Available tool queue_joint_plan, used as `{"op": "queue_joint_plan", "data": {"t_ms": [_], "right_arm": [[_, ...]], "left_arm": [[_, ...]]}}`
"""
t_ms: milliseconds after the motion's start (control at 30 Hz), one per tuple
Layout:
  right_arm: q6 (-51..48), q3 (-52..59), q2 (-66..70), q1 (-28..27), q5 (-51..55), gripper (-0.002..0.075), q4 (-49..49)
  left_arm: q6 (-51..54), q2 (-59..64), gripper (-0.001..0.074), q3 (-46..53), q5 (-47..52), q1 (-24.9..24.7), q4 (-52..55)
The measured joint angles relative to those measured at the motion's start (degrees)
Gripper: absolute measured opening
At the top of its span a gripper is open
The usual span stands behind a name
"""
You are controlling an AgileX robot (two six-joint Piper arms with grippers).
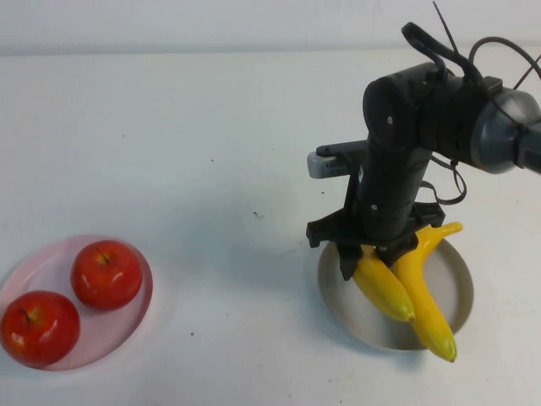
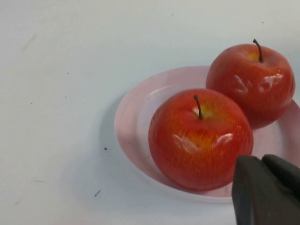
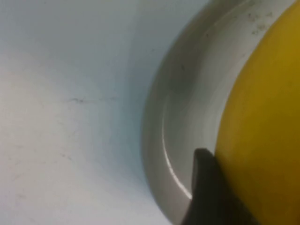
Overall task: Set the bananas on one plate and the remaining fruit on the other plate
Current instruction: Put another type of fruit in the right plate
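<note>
My right gripper [image 1: 369, 260] grasping banana [image 1: 385, 288] over grey plate [image 1: 338, 292], long axis parallel to second banana [image 1: 427, 309]; left gripper [image 2: 267, 190] near apples [image 2: 199, 138] on pink plate [image 2: 133, 115], state unclear

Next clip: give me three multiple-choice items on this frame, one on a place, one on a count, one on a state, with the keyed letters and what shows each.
1. Where do the two glossy yellow bananas lie?
A. on the round grey plate
B. on the pale pink plate
C. on the bare table

2. How many shiny red apples sit on the round pale pink plate?
A. one
B. two
C. three

3. What is the right end effector doing?
A. parked away from the plates
B. gripping an apple
C. down at one banana over the grey plate

Key: 1 A, both bananas rest across grey. 2 B, two apples show. 3 C, its fingers straddle one banana. The left end effector hovers near the apples.
</note>
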Motion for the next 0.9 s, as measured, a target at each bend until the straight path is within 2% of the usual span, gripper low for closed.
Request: {"op": "queue_joint_plan", "data": {"t_ms": [133,333,500,567,667,867,900], "right_arm": [[0.00,0.00,0.76,0.00,-0.11,0.0328,0.00],[0.00,0.00,0.86,0.00,-0.11,0.0518,0.00],[-0.19,-0.79,0.86,0.00,-0.11,0.0520,1.92],[-1.60,-1.34,0.25,-0.09,-0.11,0.0489,3.74],[-5.06,-1.60,-2.36,-0.09,-0.11,0.0389,7.39],[-10.31,-1.60,-11.12,-0.09,-0.11,0.0078,9.10],[-10.70,-1.20,-13.25,-0.09,-0.11,0.0046,9.10]], "left_arm": [[0.00,0.00,-0.0004,0.00,0.00,0.00,0.00],[0.00,0.00,-0.0004,0.00,0.00,0.00,0.00],[0.00,0.00,-0.0004,0.00,0.00,0.00,0.00],[0.00,0.00,-0.0004,0.00,0.00,0.00,0.00],[0.00,0.00,-0.0004,0.00,0.00,0.00,0.00],[0.00,0.00,-0.0004,0.00,0.00,0.00,0.00],[0.00,0.00,-0.0004,0.00,0.00,0.00,0.00]]}}
